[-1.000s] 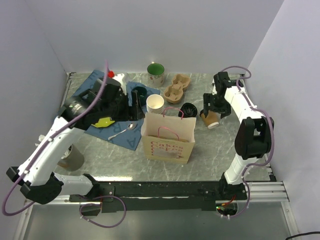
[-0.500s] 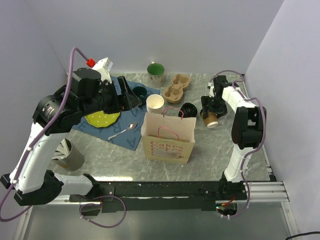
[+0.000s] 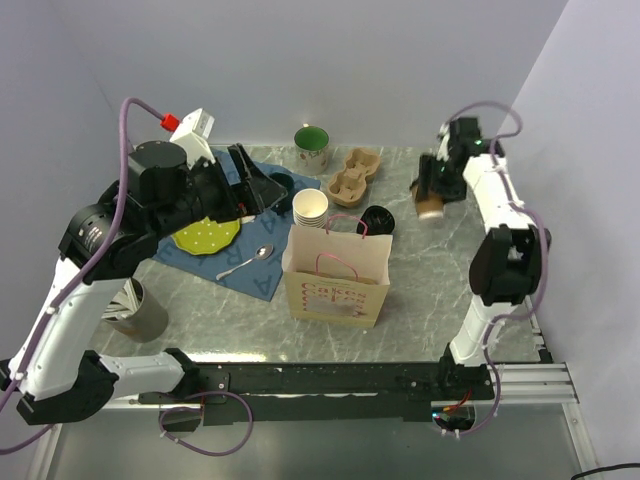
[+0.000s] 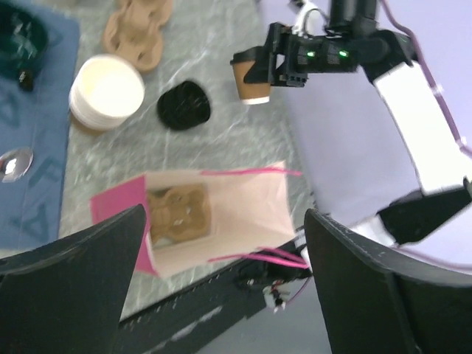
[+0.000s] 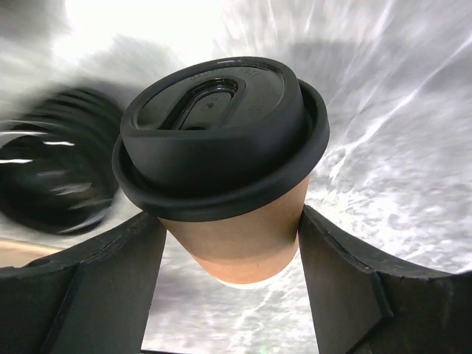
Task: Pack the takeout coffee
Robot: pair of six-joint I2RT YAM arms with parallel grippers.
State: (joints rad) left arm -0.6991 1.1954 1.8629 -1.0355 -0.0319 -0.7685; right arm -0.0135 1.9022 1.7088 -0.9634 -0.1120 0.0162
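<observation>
The takeout coffee (image 3: 430, 204), a brown paper cup with a black sip lid (image 5: 221, 140), hangs in the air at the back right, off the table. My right gripper (image 3: 436, 186) is shut on it, and both fingers (image 5: 110, 287) press the cup's sides below the lid. From the left wrist view the same cup (image 4: 252, 77) shows beyond the paper bag. That pink-handled bag (image 3: 338, 285) stands open at the table's middle, with a cardboard cup carrier (image 4: 175, 212) inside. My left gripper (image 3: 252, 187) is open and empty, held high over the blue cloth.
A stack of lidless cups (image 3: 310, 208) and a loose black lid (image 3: 376, 218) sit just behind the bag. Farther back are a cardboard carrier (image 3: 352, 172) and a green mug (image 3: 312, 147). A blue cloth (image 3: 262, 280) carries a spoon (image 3: 245, 262) and a yellow-green plate (image 3: 205, 236).
The right gripper has closed on the coffee and lifted it off the table, up and toward the back wall. The left arm has risen and its jaws have opened wider.
</observation>
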